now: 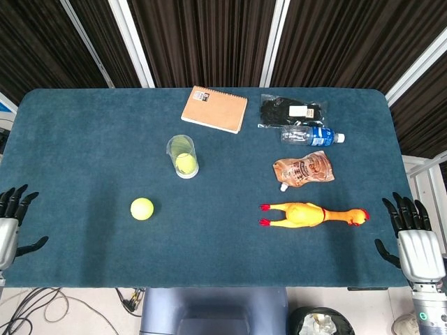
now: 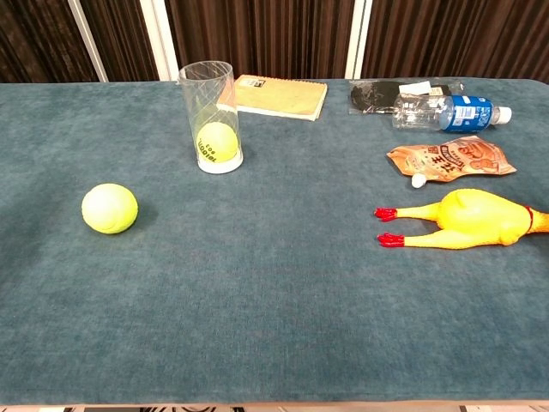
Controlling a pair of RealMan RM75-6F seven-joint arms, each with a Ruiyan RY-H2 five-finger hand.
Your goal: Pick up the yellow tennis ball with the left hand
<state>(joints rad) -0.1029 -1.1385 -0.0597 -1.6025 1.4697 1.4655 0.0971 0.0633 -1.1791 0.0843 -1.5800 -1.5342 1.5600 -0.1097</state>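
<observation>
A yellow tennis ball [image 1: 142, 208] [image 2: 109, 208] lies loose on the blue table, left of centre near the front. My left hand [image 1: 10, 225] hovers at the table's left edge, well left of the ball, fingers spread and empty. At the right edge my right hand [image 1: 413, 241] is also spread with nothing in it. Neither hand shows in the chest view.
A clear tube [image 1: 182, 156] [image 2: 210, 116] stands upright behind the loose ball with a second tennis ball inside. Farther back lie a notebook [image 1: 214, 109], black gloves [image 1: 290, 111] and a water bottle [image 1: 311, 135]. A snack pouch [image 1: 303, 169] and rubber chicken [image 1: 312, 214] lie at right.
</observation>
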